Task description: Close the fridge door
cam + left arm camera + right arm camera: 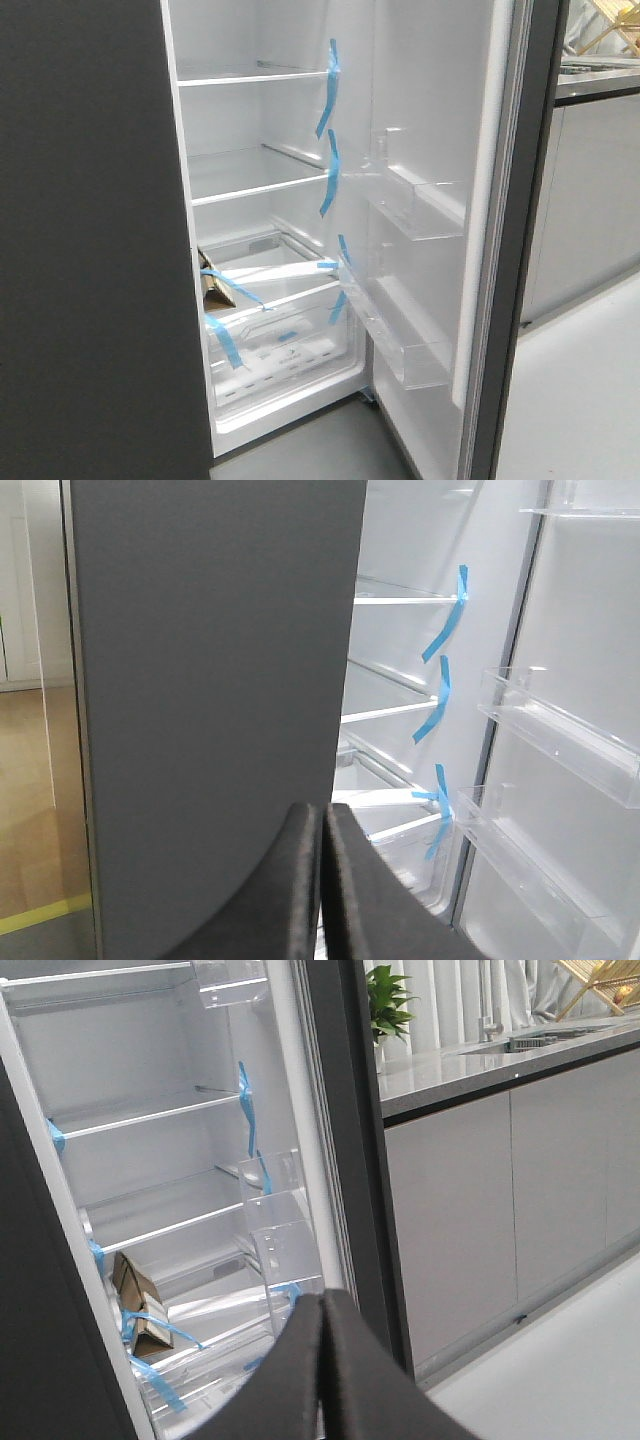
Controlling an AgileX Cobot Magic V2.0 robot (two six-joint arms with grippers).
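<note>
The fridge door (430, 120) stands open on the right of the fridge. Its white inner lining faces the shelves and carries clear bins (415, 205). Its dark grey edge (520, 250) faces me. The door also shows in the left wrist view (570, 630) and in the right wrist view (350, 1160). My left gripper (322, 812) is shut and empty, in front of the edge of the plain dark grey panel (210, 710). My right gripper (322, 1300) is shut and empty, in front of the door's edge. Neither gripper shows in the front view.
The plain dark grey panel (90, 250) fills the left. Glass shelves taped with blue strips (328, 90) and a cardboard box (215, 285) sit inside the fridge. Pale grey cabinets (590, 200) under a countertop (598, 80) stand to the right, with a plant (388, 1005) and grey floor (580, 400).
</note>
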